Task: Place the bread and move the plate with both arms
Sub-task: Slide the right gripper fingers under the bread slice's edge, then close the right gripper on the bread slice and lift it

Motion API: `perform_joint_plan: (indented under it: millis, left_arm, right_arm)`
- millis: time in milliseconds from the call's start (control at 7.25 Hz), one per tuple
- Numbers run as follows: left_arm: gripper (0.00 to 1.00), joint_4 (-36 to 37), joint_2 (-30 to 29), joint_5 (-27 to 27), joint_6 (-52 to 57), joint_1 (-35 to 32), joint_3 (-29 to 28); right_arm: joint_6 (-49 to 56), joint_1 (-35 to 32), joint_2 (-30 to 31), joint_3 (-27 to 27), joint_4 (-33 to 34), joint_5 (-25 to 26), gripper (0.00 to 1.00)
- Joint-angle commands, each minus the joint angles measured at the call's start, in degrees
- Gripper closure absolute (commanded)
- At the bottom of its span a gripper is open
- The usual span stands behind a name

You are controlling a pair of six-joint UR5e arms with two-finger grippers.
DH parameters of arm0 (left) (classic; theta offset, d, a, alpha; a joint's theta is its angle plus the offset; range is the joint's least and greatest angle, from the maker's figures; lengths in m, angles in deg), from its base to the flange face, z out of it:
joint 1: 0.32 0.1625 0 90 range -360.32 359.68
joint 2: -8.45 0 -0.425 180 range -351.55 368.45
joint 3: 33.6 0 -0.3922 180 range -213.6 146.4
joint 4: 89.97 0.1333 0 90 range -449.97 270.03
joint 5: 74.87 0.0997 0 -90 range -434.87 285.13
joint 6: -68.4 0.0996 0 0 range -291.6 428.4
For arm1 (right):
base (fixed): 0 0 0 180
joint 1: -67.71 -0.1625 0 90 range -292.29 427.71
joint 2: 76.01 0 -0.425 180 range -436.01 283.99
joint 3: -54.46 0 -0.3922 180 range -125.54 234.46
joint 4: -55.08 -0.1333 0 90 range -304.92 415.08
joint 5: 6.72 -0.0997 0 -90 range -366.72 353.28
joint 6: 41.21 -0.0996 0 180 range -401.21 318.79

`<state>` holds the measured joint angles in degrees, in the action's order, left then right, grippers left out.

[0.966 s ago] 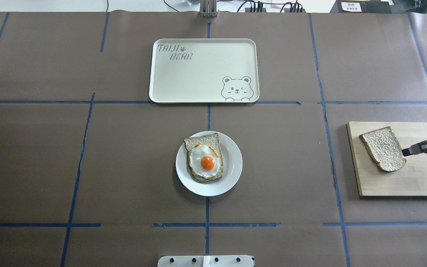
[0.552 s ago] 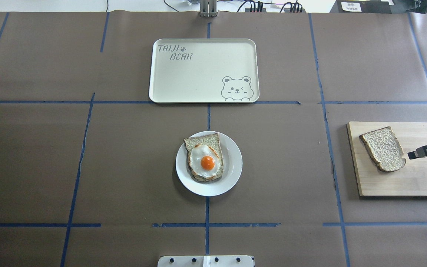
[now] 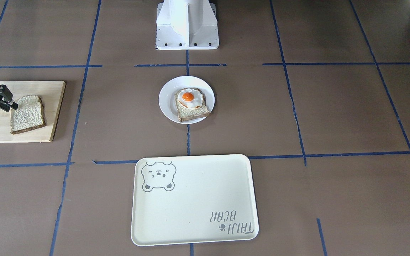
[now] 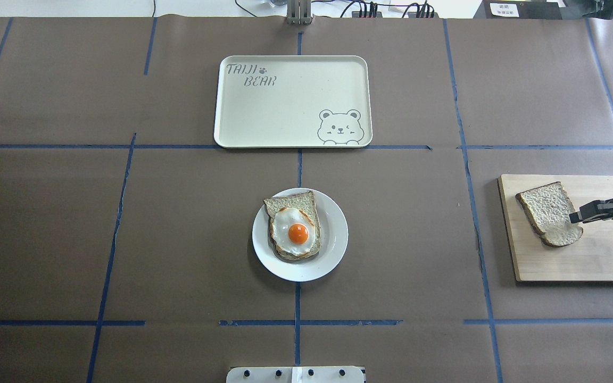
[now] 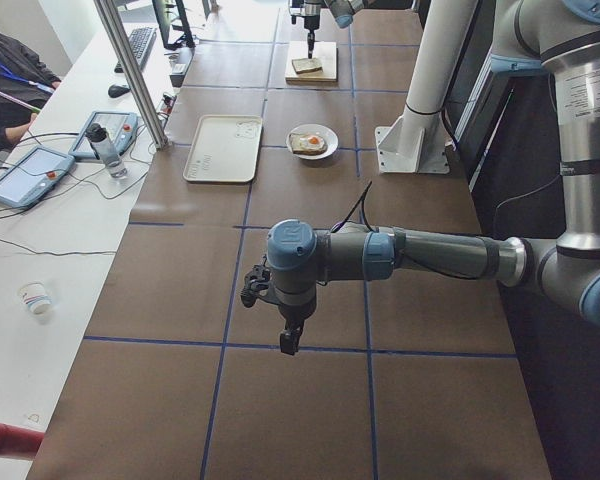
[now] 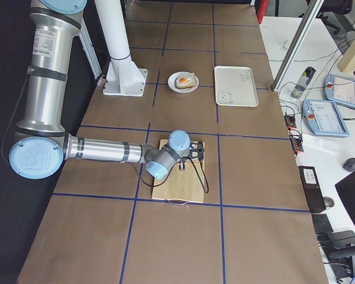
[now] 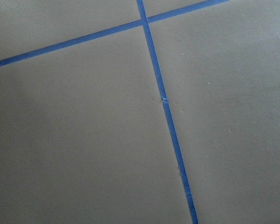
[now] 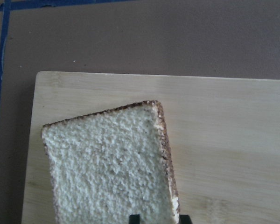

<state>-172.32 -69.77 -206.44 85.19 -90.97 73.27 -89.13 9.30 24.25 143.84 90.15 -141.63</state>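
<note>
The plain bread slice [image 4: 548, 213] lies flat on a wooden cutting board [image 4: 594, 255] at the table's right end; it also shows in the front view [image 3: 27, 113]. My right gripper [image 4: 573, 217] hangs low over the slice's right edge. In the right wrist view its open gripper [image 8: 159, 218] has a fingertip on each side of the bread's [image 8: 112, 163] crust edge. The white plate [image 4: 333, 250] sits mid-table with an egg-topped slice [image 4: 296, 229] on it. My left gripper [image 5: 288, 345] hangs above bare table far to the left; I cannot tell whether it is open or closed.
A cream bear tray [image 4: 285, 101] lies beyond the plate, at the table's far middle. The white pedestal base [image 3: 187, 25] stands on the robot's side of the plate. Blue tape lines cross the brown table cover.
My right gripper drew back to the right off the bread, then came in again to the left over the slice's edge. The bread and plate have not moved.
</note>
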Motion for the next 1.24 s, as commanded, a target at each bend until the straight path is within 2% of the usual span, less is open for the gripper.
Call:
perform_joint_plan:
  millis: [0, 552, 690, 828, 1103]
  left_arm:
    - [0.00, 0.0, 0.0, 0.0, 0.0, 0.0, -0.1]
    - [0.00, 0.0, 0.0, 0.0, 0.0, 0.0, -0.2]
    - [0.00, 0.0, 0.0, 0.1, 0.0, 0.0, -0.3]
    - [0.00, 0.0, 0.0, 0.0, 0.0, 0.0, -0.4]
    - [0.00, 0.0, 0.0, 0.0, 0.0, 0.0, -0.4]
  right_arm:
    - [0.3, 0.9, 0.0, -0.3, 0.0, 1.3, 0.60]
    - [1.0, 2.7, -0.1, -0.1, -0.1, 2.2, 0.61]
    - [1.0, 3.0, -0.1, -0.2, -0.1, 3.0, 0.66]
    - [1.1, 2.9, -0.1, 0.0, -0.2, 3.1, 0.99]
    - [1.2, 2.8, -0.1, 0.1, -0.2, 3.0, 1.00]
